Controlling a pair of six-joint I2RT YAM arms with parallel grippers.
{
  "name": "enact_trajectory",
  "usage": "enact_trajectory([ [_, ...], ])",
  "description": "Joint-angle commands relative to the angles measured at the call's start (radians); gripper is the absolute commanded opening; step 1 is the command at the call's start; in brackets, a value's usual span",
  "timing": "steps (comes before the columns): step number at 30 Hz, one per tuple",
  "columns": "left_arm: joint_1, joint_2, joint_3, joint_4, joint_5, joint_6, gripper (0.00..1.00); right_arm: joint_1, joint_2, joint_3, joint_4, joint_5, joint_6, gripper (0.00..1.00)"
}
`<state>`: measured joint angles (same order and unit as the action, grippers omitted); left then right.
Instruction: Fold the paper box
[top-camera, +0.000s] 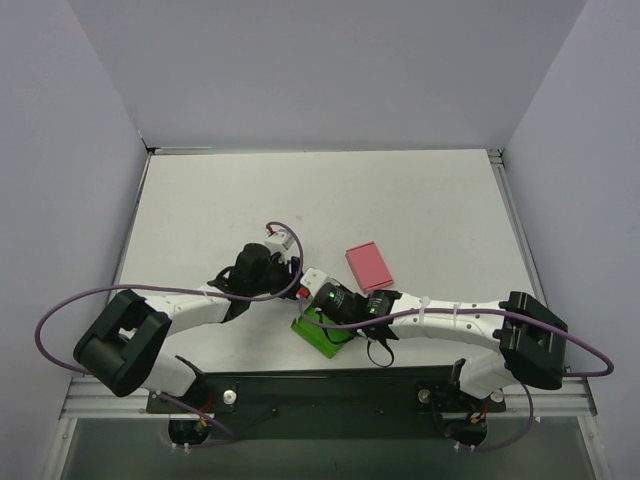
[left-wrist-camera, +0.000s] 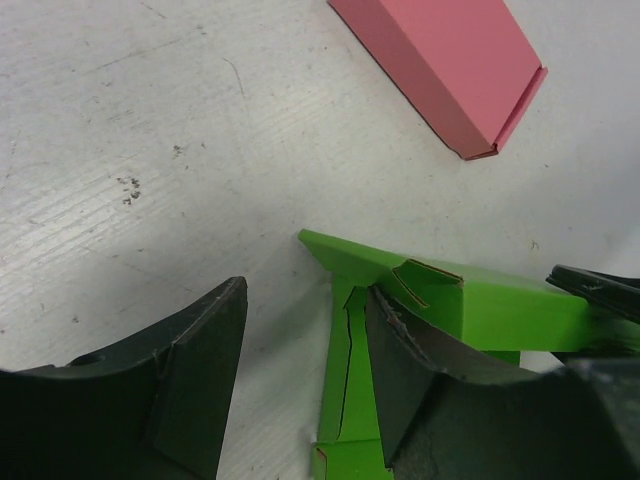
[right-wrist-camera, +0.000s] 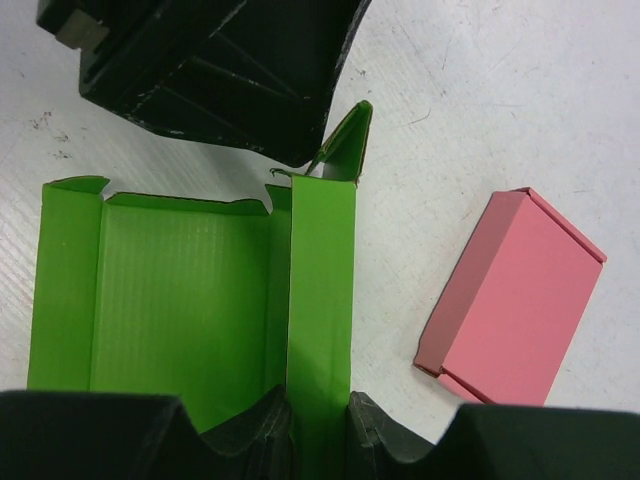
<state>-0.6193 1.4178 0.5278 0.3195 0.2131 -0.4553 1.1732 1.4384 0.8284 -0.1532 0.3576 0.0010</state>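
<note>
Pinching one raised side wall of the paper box (right-wrist-camera: 180, 290), the right gripper (right-wrist-camera: 318, 412) has its jaws pressed onto the thin card. Left gripper (left-wrist-camera: 307, 290) jaws are spread, with one finger against the box's corner flap and the other over bare tabletop (top-camera: 420, 200). Box lies open, inside up, by the near edge of the tabletop around its middle. Pink box (right-wrist-camera: 515, 300) sits just beyond it, apart. The card looks light, thin and springy, likely to crease easily and slide. Best to hold walls close to fold lines, not tabs. Keep the base pinned and squeeze gently or it crumples.
</note>
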Motion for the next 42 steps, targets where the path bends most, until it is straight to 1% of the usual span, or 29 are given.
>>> enact_trajectory([
  [1,-0.013,-0.005,-0.008,0.095,0.080,0.058,0.60,0.009,0.011,-0.003,0.020,0.035,-0.019,0.18],
  [3,-0.013,0.000,-0.005,0.081,0.059,0.063,0.59,0.009,0.013,-0.006,0.023,0.035,-0.021,0.18],
  [8,0.009,-0.028,0.018,-0.006,-0.108,0.043,0.59,0.003,0.013,-0.018,0.026,0.046,-0.019,0.18],
  [10,0.012,-0.048,0.009,-0.013,-0.133,0.035,0.59,0.003,0.011,-0.021,0.026,0.044,-0.025,0.18],
  [13,0.013,-0.103,-0.020,-0.004,-0.153,0.030,0.59,-0.003,0.002,-0.023,0.026,0.031,-0.030,0.18],
  [14,0.013,-0.143,-0.034,0.006,-0.156,0.035,0.60,-0.004,-0.003,-0.023,0.026,0.027,-0.030,0.18],
  [18,0.023,-0.252,-0.086,0.021,-0.191,0.047,0.61,-0.014,-0.053,-0.023,0.017,-0.034,-0.053,0.18],
  [22,0.059,-0.302,-0.063,-0.040,-0.155,0.058,0.63,-0.015,-0.101,-0.023,-0.005,-0.069,-0.088,0.18],
  [25,0.069,-0.341,-0.011,-0.117,-0.141,0.040,0.63,-0.009,-0.145,-0.012,-0.035,-0.086,-0.102,0.18],
  [29,0.072,-0.437,0.040,-0.180,-0.098,0.000,0.66,0.003,-0.197,0.024,-0.089,-0.097,-0.114,0.18],
  [35,0.085,-0.439,0.193,-0.452,-0.025,0.001,0.67,0.022,-0.263,0.092,-0.164,-0.156,-0.127,0.18],
  [37,0.089,-0.445,0.245,-0.502,-0.008,0.015,0.67,0.023,-0.277,0.109,-0.190,-0.172,-0.125,0.19],
  [40,0.099,-0.442,0.305,-0.575,0.060,0.046,0.68,0.023,-0.296,0.144,-0.229,-0.209,-0.127,0.19],
  [42,0.111,-0.427,0.342,-0.655,0.095,0.075,0.69,0.023,-0.309,0.164,-0.249,-0.233,-0.127,0.19],
])
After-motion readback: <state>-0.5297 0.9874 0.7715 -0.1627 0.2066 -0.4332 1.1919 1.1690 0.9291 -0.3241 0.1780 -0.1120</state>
